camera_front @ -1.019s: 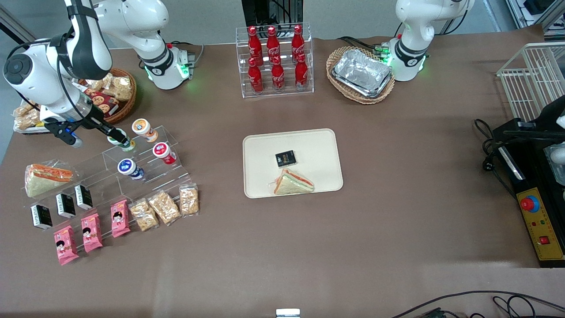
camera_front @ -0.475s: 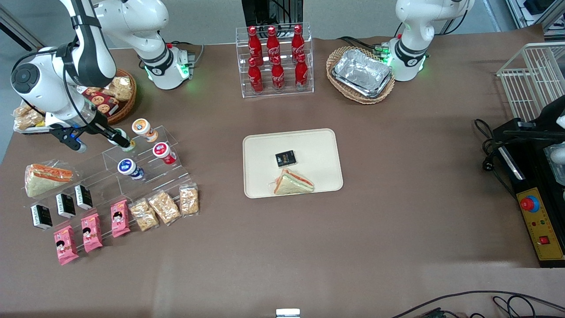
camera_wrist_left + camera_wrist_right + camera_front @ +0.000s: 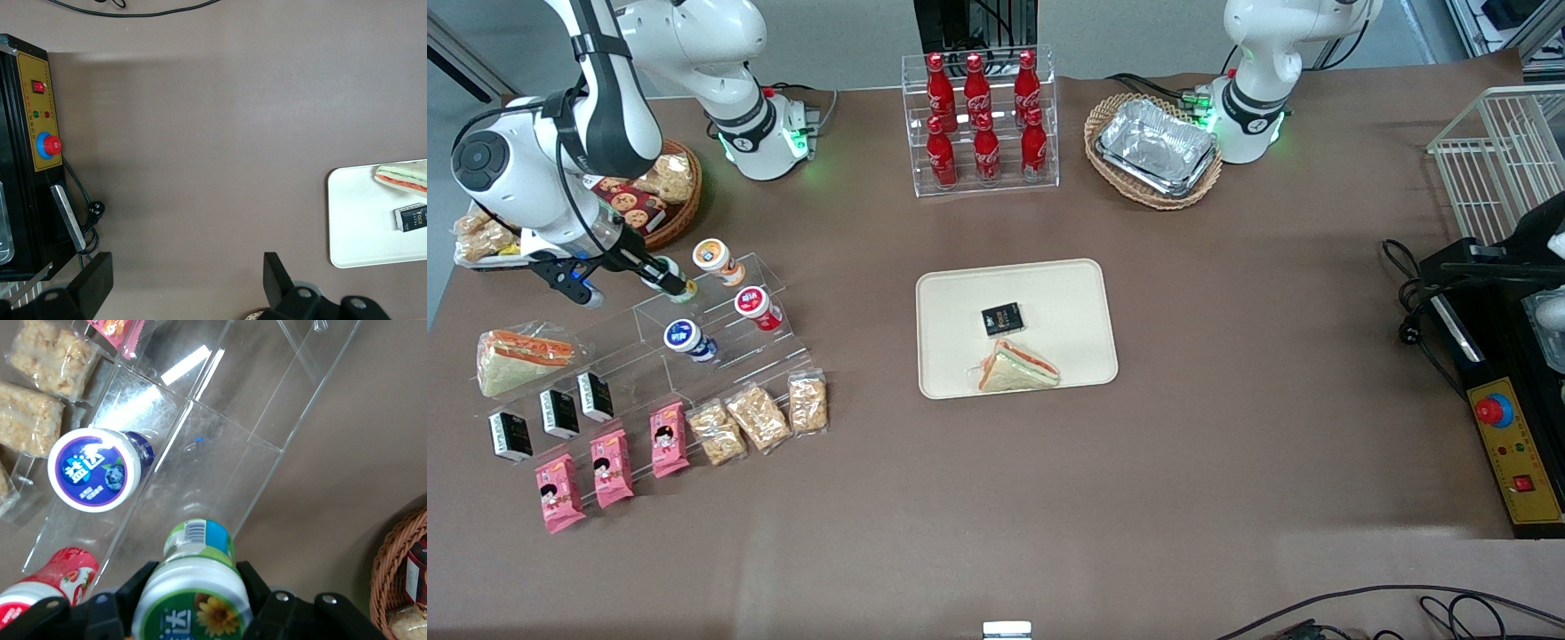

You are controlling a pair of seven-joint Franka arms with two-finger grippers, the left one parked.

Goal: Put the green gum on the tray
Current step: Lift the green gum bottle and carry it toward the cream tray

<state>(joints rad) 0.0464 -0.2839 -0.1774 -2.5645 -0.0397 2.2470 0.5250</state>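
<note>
The green gum (image 3: 662,267), a white canister with a green-rimmed lid, is on the top step of a clear acrylic stand (image 3: 783,289) toward the working arm's end of the table. My right gripper (image 3: 669,279) is closing on it, one finger on each side of the lid. In the right wrist view the green gum (image 3: 197,543) sits between the black fingers (image 3: 255,585) of the gripper (image 3: 195,588). The cream-beige tray (image 3: 1067,284) lies mid-table, holding a sandwich (image 3: 1018,367) and a small black box (image 3: 1002,319). It also shows in the left wrist view (image 3: 353,220).
Orange-lidded (image 3: 711,256), red-lidded (image 3: 752,302) and blue-lidded (image 3: 682,336) canisters stand on the stand beside the gripper. The blue one (image 3: 93,470) shows in the wrist view. A wicker snack basket (image 3: 669,191) is close by, farther from the camera. Snack packs (image 3: 756,416) lie nearer.
The right arm shifted slightly away from its end of the table a second ago and has been nearly still since. The gripper stays at the green gum.
</note>
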